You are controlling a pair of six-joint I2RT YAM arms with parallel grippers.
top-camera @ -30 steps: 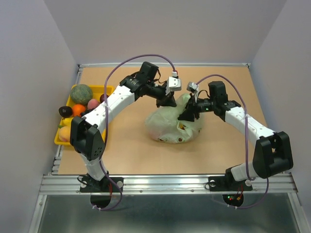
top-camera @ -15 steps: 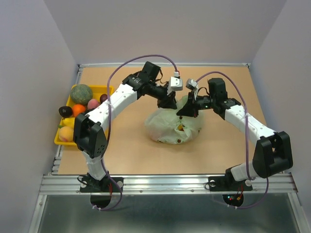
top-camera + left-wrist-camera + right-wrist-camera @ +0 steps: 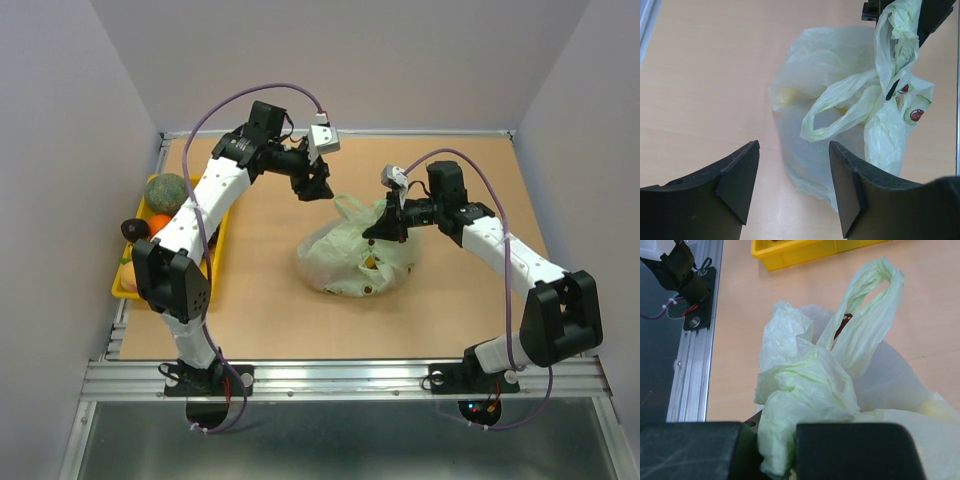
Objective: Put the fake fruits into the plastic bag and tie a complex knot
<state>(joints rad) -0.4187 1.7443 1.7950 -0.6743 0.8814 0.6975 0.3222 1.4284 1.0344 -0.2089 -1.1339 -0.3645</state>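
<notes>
Fruits [image 3: 158, 222] only partly bagged: melon [image 3: 167, 192] and several others lying in tray [image 3: 122, 288] at far left, something yellow showing through the film. Left gripper [image 3: 317, 187] spread wide, holding nothing, hovering up and to the left of bag. Bag [image 3: 355, 262] at centre, slumped, mouth not tied; one handle loop [image 3: 840, 107] free and standing up. Right gripper [image 3: 777, 452] pressed together, pinching a bunched fold of bag at its upper right. Judged: loading finished, tying under way, no knot visible. Left to do: gather both handles, tie.

Tan table [image 3: 262, 330], pale lilac walls [image 3: 400, 60]
</notes>
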